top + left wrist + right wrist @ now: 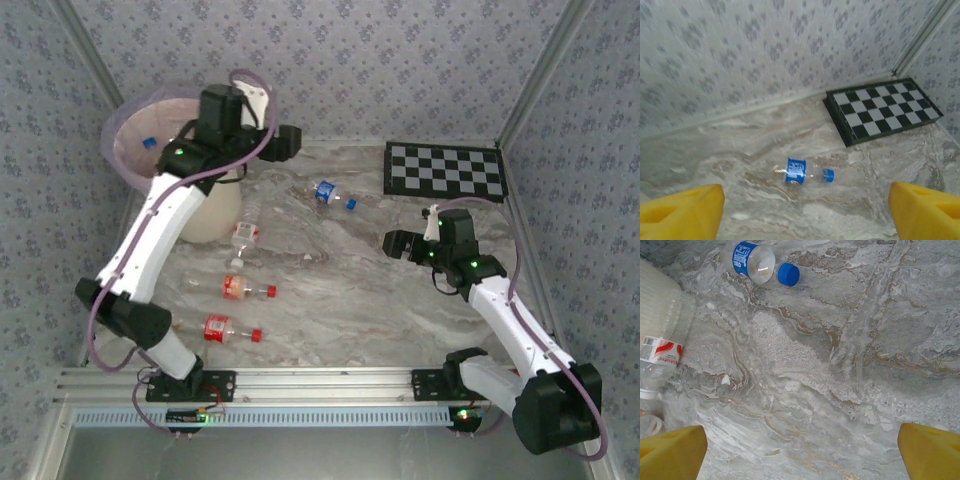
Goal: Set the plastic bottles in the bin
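Left fingers (682, 212) and right fingers (930, 452) both stand wide apart and empty, so over the desk (400, 300) the left pair, up by the bin (212, 215), best drops onto the red-labelled bottles (240, 288) lying beside it, while the right pair grips the blue-labelled bottle (752, 262) across its body, not its cap (788, 274).

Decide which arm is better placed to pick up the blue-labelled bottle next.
Right, probably: the open right gripper hangs low over the table with the blue-labelled bottle just ahead. The left gripper, open too, is up by the bin.
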Controlling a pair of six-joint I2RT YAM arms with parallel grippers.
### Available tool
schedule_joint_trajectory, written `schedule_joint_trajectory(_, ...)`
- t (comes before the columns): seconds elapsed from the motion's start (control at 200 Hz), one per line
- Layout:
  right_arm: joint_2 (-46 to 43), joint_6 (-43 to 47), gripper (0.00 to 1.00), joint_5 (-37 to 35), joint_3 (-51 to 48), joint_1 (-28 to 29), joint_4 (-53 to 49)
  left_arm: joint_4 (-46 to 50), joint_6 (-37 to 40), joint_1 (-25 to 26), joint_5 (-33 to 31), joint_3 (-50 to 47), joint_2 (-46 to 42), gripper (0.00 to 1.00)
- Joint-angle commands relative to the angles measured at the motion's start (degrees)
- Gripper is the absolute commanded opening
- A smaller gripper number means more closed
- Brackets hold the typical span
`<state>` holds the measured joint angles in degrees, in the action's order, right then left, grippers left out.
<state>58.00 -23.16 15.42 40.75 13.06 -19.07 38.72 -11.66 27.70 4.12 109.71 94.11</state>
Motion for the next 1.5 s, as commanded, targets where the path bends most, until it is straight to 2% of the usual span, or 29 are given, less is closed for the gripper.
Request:
schedule_joint_trajectory(0.0, -1.8, -0.3, 1.0, -0.7, -0.7, 0.2, -1.1, -4.8, -9.2, 1.0, -0.7, -3.0, 6.0, 0.92)
schedule_joint_trajectory(0.11, -3.4, 0.6, 1.0, -1.8, -0.9, 0.0, -2.7, -10.0, -18.6, 1.3, 0.3, -4.2, 11.9, 0.94)
schedule_joint_trajectory(0.23, -4.5, 0.4, 1.0, -2.1, -1.5, -0.4, -3.0, -12.5, -25.2, 2.5, 0.2, -1.6, 19.1, 0.97)
schedule_joint_trajectory(0.36, -5.4, 0.0, 1.0, -2.1, -1.9, -0.4, -3.3, -11.1, -34.0, 3.4, -4.6, 3.5, 26.4, 0.99)
schedule_joint_trajectory(0.495, -6.4, 0.5, 1.0, -3.0, -2.1, -0.6, -4.6, -10.5, -42.2, 4.6, -6.3, 6.5, 31.9, 0.99)
schedule_joint_trajectory(0.6, -6.6, 0.9, 1.0, -3.0, -1.9, -1.0, -5.3, -6.1, -47.5, 5.6, -8.1, 10.5, 36.0, 0.99)
schedule_joint_trajectory(0.85, -5.3, 0.5, 1.0, -2.1, -1.8, -1.3, -3.7, -6.6, -59.1, 7.0, -6.7, 11.6, 40.8, 0.99)
schedule_joint_trajectory(1.014, -5.8, 0.8, 1.0, -2.5, -1.8, -1.3, -4.3, -7.7, -62.4, 7.2, -7.0, 11.2, 42.5, 0.99)
schedule_joint_trajectory(1.304, -6.8, 1.0, 1.0, -3.0, -2.9, -1.8, -5.1, -7.2, -63.9, 6.5, -8.5, 13.6, 46.3, 0.96)
schedule_joint_trajectory(1.359, -6.8, 0.9, 1.0, -3.0, -3.0, -1.8, -5.0, -7.3, -63.6, 6.3, -8.8, 13.8, 46.5, 0.91)
schedule_joint_trajectory(1.494, -6.0, 0.8, 1.0, -2.5, -3.0, -2.0, -4.2, -6.9, -61.9, 5.8, -8.5, 14.8, 47.0, 0.71)
